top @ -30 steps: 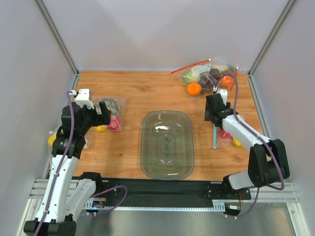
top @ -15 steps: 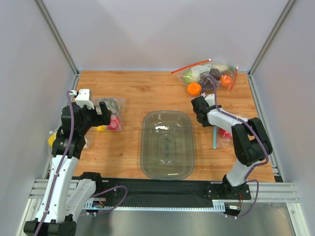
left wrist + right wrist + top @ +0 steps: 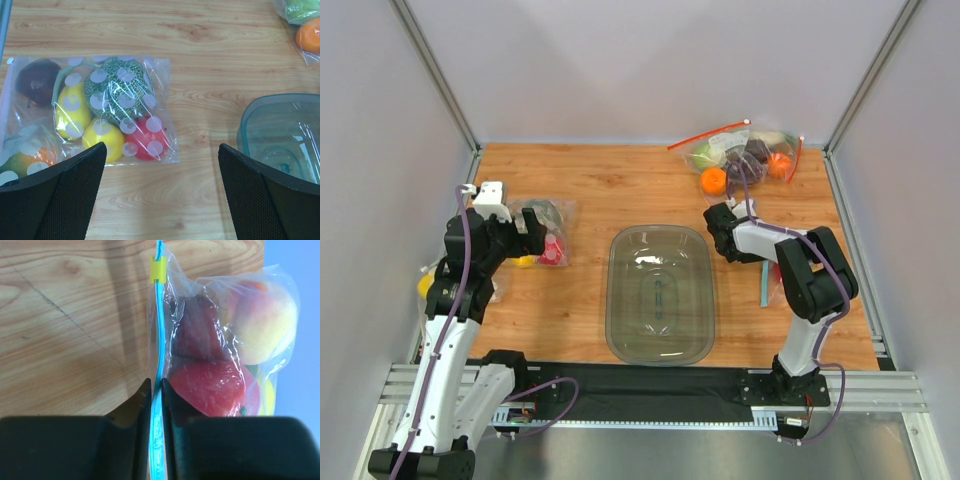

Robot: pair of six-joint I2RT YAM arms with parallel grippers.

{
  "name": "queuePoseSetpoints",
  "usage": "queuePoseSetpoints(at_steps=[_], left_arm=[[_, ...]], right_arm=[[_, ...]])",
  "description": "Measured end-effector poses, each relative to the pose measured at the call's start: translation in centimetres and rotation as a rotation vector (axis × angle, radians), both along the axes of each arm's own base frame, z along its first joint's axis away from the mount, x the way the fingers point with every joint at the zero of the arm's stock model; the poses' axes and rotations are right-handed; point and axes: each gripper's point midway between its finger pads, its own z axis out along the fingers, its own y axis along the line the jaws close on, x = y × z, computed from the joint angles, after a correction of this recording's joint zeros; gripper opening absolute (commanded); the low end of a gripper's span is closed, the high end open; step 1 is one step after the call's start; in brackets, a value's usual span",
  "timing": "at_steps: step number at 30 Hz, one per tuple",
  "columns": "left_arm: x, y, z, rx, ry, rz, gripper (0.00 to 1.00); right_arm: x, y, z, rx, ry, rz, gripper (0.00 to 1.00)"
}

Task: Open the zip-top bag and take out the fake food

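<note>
Right tool: the right tool [image 3: 155,386] is seen closed, its two black fingers pinched onto the light-blue zip strip [image 3: 159,340] of the small clear plastic zip-top bag [image 3: 225,300].
Zip-top bag: it is found on the right side of the wooden desk [image 3: 620,185], near the right edge. In the top view it is mostly covered by the right arm, and little more than the strip is seen there. Whether it lies flat or is raised cannot be told.
Slider: a small yellow clip [image 3: 158,269] is seated on the strip, beyond the fingertips.
Fake food: all four pieces are seen inside the bag. A red plastic apple [image 3: 215,385] lies nearest the fingers and a dark maroon plum [image 3: 197,330] beyond it. An orange-yellow peach [image 3: 262,320] is pressed beside the plum, and a sliver of yellow lemon [image 3: 268,397] shows at the far side.
Left tool: the left tool [image 3: 161,150] is held wide open with nothing gripped, above the left side of the desk, over the near edge of a clear dotted plastic bag of fruit [image 3: 150,75].
Centre: a clear grey rectangular plastic tub [image 3: 612,270] is set between the two arms.
Far right corner: a larger clear bag with red zip strips [image 3: 745,155] is placed there, and a bright orange fruit [image 3: 714,180] shows at its near-left corner.
</note>
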Motion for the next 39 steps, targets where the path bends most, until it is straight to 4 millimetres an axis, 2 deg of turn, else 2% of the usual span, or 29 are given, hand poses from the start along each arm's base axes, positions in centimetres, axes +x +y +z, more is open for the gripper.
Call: queuePoseSetpoints(at_steps=[2, 8, 12, 15, 23, 25, 28, 32, 35, 39], left_arm=[[0.0, 0.0, 0.0, 0.000, 0.000, 0.000, 0.99], [0.0, 0.0, 0.0, 0.000, 0.000, 0.000, 0.99], [0.0, -0.2, 0.0, -0.003, -0.001, -0.009, 0.99], [0.0, -0.6, 0.2, -0.009, -0.008, -0.032, 0.99], [0.1, -2.1, 0.8, -0.035, -0.032, -0.120, 1.00], [0.2, -2.6, 1.1, -0.043, -0.034, -0.145, 0.99], [0.6, -3.3, 1.9, -0.052, -0.050, -0.181, 0.99], [1.2, -5.7, 4.1, -0.062, -0.099, -0.283, 0.99], [2.0, -9.4, 6.3, -0.060, -0.131, -0.429, 0.99], [3.4, -13.8, 8.6, -0.058, -0.166, -0.611, 0.99]], right_arm=[[0.0, -0.2, 0.2, -0.018, -0.006, -0.007, 0.00], [0.0, -0.5, 0.4, -0.037, -0.012, -0.011, 0.00], [0.1, 0.2, 1.2, 0.001, -0.024, 0.013, 0.00], [0.5, 1.8, 2.9, 0.093, -0.065, 0.060, 0.00], [3.1, 9.2, 11.3, 0.468, -0.234, 0.291, 0.00], [3.3, 10.4, 12.2, 0.521, -0.240, 0.338, 0.00], [3.2, 11.6, 12.2, 0.567, -0.210, 0.394, 0.00], [3.0, 12.5, 11.9, 0.592, -0.173, 0.455, 0.00], [3.4, 13.0, 12.2, 0.594, -0.167, 0.501, 0.00], [6.0, 14.4, 13.4, 0.611, -0.179, 0.582, 0.00]])
